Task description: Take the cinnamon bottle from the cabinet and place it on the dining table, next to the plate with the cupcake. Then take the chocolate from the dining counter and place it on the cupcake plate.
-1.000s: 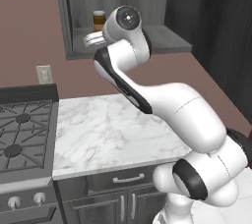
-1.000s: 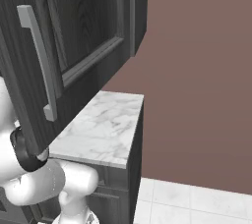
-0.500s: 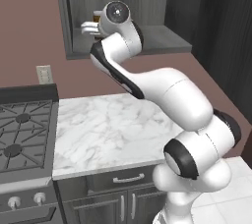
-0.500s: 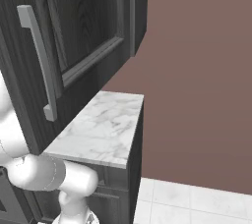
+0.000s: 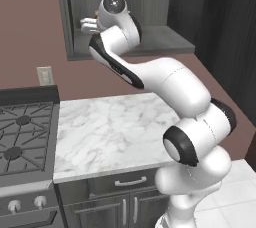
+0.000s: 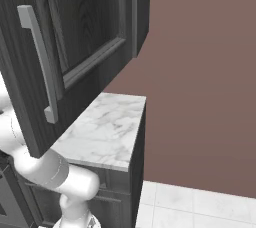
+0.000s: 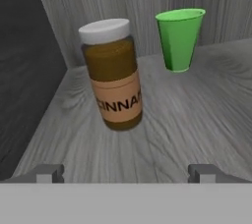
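- The small brown cinnamon bottle [image 7: 112,74] with a white lid and a tan label stands upright on the grey wooden shelf of the dark grey wall cabinet [image 5: 172,42].
- The white robot arm [image 5: 165,84] reaches up from the floor so that its hand can get into the open cabinet, where the bottle is kept.
- The gripper [image 7: 126,172] is pointed at the bottle, and the bottle sits in front of it, between the two grey finger tips [image 7: 49,173] but not touching them.
- The jaws are wide apart and hold nothing, likely so the bottle can fit between them.
- A bright green plastic cup [image 7: 179,38] stands upright on the same shelf, to the right of the bottle and a little further back, apart from it.
- The cup could get bumped if the hand drifts toward it.
- The dark cabinet side wall [image 7: 24,66] is near the bottle on the other side, so there is not much room there.
- Below the cabinet there is a small white marble worktop [image 5: 112,132], with a dark gas stove [image 5: 25,139] beside it.
- The open cabinet door [image 6: 75,37] with a grey handle [image 6: 40,62] hangs out over the worktop.
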